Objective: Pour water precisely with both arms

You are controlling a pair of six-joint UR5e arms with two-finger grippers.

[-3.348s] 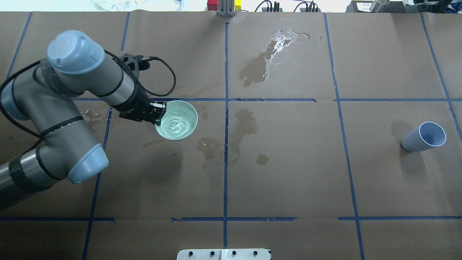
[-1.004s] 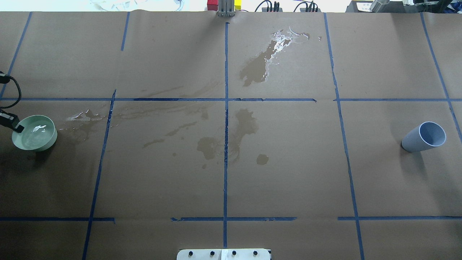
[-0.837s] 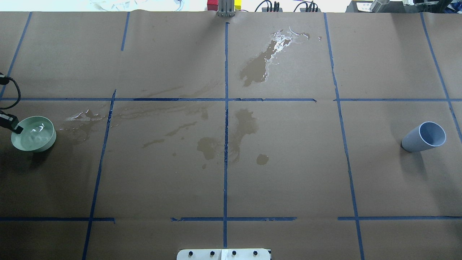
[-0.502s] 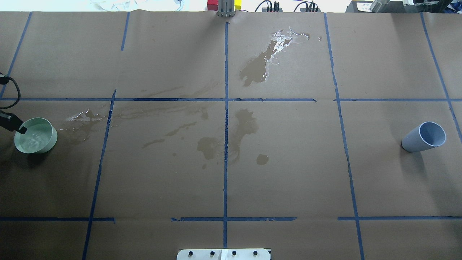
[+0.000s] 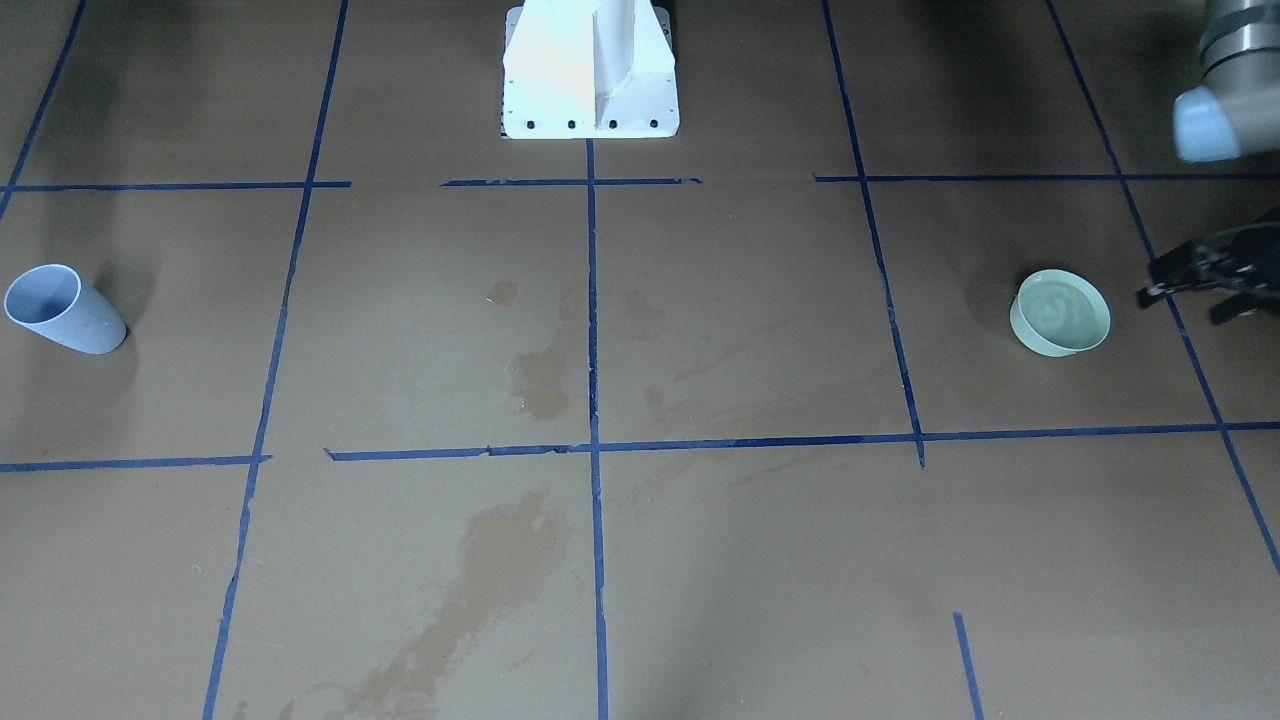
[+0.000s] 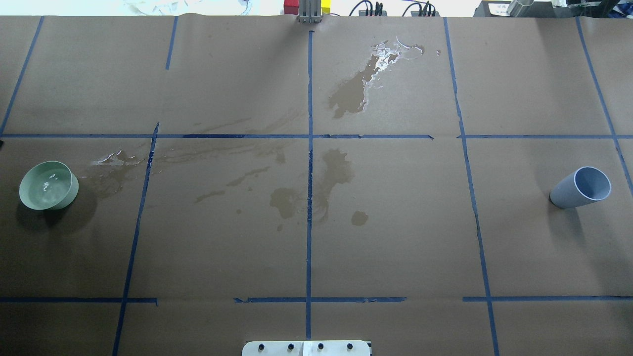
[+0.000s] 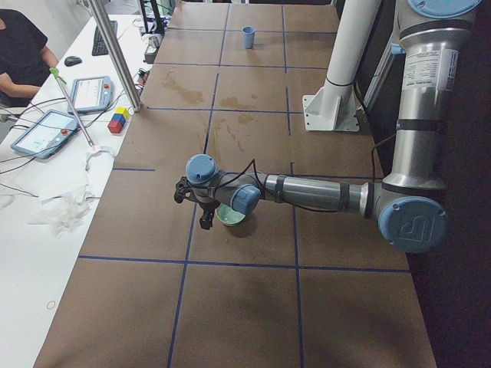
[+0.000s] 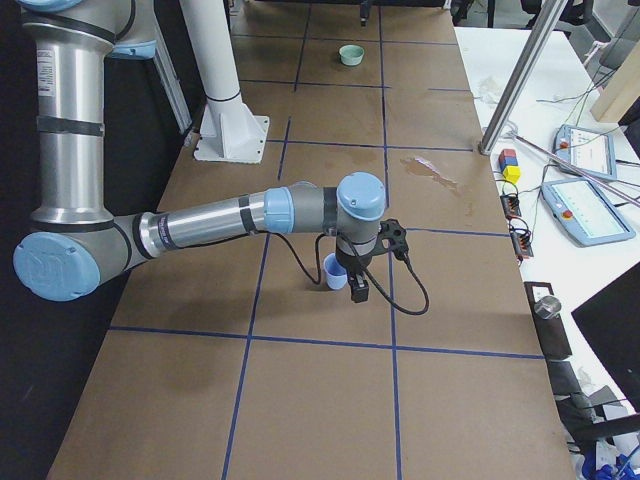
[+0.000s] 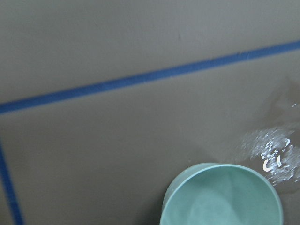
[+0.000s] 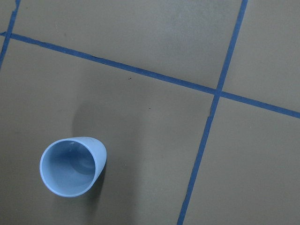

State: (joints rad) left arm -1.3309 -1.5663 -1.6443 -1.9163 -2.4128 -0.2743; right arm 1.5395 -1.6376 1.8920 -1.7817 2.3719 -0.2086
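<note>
**Water [image 6: 45, 184] in green bowl [image 6: 73, 192] at 9 o'clock, left gripper [image 5: 1180, 306] clear**

On my overhead feed the bowl stands on the table's left side. The left gripper hangs just beside it, fingers spread, touching nothing. The right gripper [image 8: 357, 292] is near the blue cup [image 6: 578, 188] at 3 o'clock; it is open and empty. A wet patch [image 6: 352, 93] lies towards 12.

Clear water [image 6: 48, 184] glints in the green bowl [image 6: 74, 192]; left arm [image 7: 314, 192] stretches low beside it, right arm [image 8: 210, 222] beside the cup [image 6: 568, 195].
</note>
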